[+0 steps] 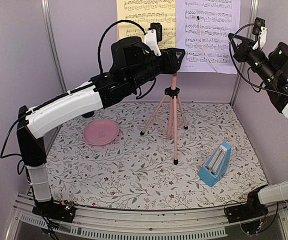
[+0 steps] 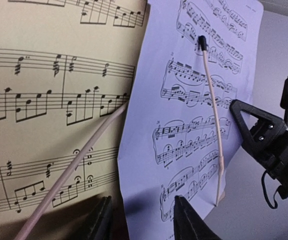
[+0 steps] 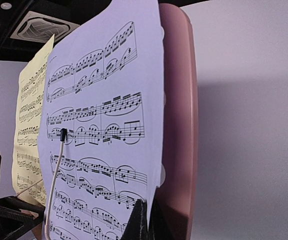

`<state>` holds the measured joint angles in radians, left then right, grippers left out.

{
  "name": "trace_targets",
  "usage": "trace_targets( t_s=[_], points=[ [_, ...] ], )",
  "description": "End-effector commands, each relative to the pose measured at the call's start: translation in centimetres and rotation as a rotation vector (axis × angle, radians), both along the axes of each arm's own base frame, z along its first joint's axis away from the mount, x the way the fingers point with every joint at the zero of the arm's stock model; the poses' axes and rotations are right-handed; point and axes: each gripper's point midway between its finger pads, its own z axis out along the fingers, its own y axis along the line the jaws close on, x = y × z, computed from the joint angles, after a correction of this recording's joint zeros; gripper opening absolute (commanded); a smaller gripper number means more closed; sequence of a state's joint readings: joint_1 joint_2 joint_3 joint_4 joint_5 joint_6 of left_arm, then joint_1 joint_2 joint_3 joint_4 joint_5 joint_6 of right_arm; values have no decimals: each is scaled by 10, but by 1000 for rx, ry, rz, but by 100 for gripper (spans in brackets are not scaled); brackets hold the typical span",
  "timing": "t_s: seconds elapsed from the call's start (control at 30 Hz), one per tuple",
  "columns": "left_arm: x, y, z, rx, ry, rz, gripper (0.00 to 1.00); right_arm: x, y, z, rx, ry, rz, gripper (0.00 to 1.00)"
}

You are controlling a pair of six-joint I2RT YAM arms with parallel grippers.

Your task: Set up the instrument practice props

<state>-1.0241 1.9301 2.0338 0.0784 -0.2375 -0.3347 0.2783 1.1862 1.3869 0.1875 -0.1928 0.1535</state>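
The pink tripod music stand [image 1: 173,107] stands at the back centre. The yellow sheet [image 1: 144,17] and the lavender sheet [image 1: 211,35] lean side by side on its desk [image 3: 180,125]. Thin page-holder rods lie across the yellow sheet [image 2: 69,170] and the lavender one [image 2: 213,110]. My left gripper [image 2: 144,222] is open at the desk's lower edge, and the lavender sheet's lower left edge [image 2: 149,165] sits between its fingers. My right gripper [image 3: 147,222] is shut on the lavender sheet's right edge [image 3: 109,100]; it also shows in the top view [image 1: 235,44]. The blue pyramid metronome [image 1: 215,165] stands at the front right.
A round pink plate [image 1: 100,132] lies on the floral mat [image 1: 134,175] at the left, under my left arm. A small dark object [image 1: 88,115] sits behind it by the left wall. Grey walls close in the back and both sides.
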Motion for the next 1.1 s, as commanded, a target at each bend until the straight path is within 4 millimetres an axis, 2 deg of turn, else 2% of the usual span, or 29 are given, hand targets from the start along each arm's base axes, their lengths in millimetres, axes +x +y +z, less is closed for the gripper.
trace_targets(
  t_s=[0.0, 0.07, 0.17, 0.3, 0.77, 1.07],
  points=[
    [-1, -6, 0, -3, 19, 6, 42, -4, -5, 4, 4, -21, -17, 0],
    [-1, -4, 4, -8, 20, 14, 42, -4, -5, 4, 4, -22, -16, 0],
    [4, -16, -12, 14, 34, 5, 40, -5, -5, 5, 4, -23, -15, 0],
    [4, -20, -10, 8, 30, -11, 35, -4, -4, 4, 3, -21, -14, 0],
    [3, -17, 6, -10, -29, -2, 0, -4, -5, 6, 4, -29, -17, 0],
    [7, -11, 20, -8, -81, 35, 0, -4, -6, 15, 7, -57, -27, 0]
  ],
)
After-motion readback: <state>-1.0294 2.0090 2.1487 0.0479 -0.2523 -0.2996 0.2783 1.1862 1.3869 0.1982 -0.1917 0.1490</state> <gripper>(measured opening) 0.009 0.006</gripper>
